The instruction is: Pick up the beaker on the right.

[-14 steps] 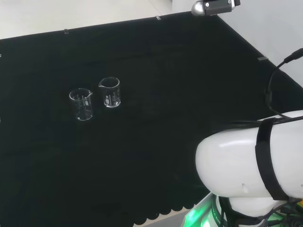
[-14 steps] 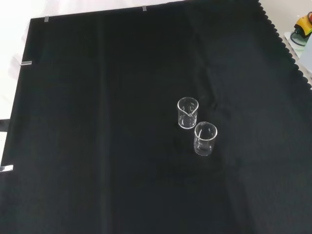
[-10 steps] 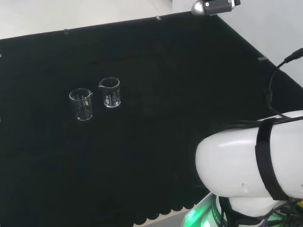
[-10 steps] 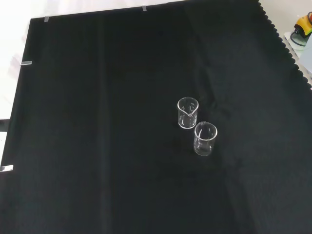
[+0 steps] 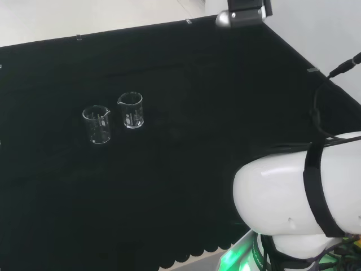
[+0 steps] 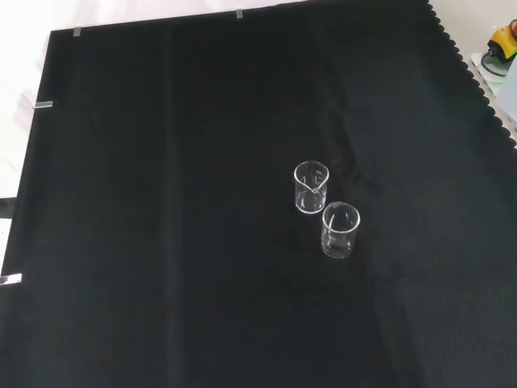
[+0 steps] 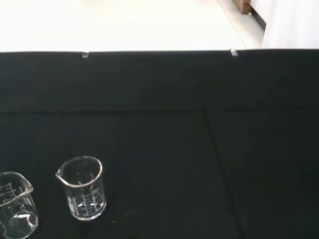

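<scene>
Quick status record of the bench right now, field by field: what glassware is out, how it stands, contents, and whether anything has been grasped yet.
surface: black cloth over the bench
glassware: two clear beakers, both upright
beaker on the right, head view, spouted, printed scale on its wall
other beaker, to the left in the head view, nearer in the front view
spacing: close together, small gap, not touching
contents: both look empty
grasp: neither beaker held; both stand on the cloth
arm: white link at head view's lower right, well away from the beakers
</scene>
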Controlling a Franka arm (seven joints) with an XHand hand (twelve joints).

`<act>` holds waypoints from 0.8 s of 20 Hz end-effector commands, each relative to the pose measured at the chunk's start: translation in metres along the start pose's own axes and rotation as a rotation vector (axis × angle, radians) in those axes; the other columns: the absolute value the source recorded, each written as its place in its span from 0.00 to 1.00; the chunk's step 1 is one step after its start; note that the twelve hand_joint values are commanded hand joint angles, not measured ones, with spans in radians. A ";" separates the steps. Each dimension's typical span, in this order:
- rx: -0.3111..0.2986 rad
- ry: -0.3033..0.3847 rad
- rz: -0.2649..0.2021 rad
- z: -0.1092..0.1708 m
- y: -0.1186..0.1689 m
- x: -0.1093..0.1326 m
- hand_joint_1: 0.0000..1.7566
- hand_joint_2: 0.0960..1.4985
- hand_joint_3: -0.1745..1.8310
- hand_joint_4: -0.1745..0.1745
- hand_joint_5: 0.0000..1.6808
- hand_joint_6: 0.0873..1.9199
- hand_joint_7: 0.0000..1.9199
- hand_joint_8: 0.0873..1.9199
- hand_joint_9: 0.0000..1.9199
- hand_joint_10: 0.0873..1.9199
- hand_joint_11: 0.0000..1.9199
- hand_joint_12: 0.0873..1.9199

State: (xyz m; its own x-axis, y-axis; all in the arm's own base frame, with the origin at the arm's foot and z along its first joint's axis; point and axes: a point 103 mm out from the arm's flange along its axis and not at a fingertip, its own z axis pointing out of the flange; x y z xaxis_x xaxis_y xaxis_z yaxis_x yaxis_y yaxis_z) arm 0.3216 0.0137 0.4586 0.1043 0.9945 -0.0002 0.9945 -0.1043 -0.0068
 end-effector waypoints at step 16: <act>0.025 0.000 0.021 0.030 0.012 0.006 0.05 0.67 0.48 0.41 0.07 0.00 0.00 0.20 0.01 0.28 0.00 0.38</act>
State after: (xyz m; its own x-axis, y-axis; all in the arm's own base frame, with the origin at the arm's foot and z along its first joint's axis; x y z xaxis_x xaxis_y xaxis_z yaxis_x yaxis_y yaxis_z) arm 0.3343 0.0165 0.4334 0.1156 0.9933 -0.0027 0.9926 -0.1156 -0.0369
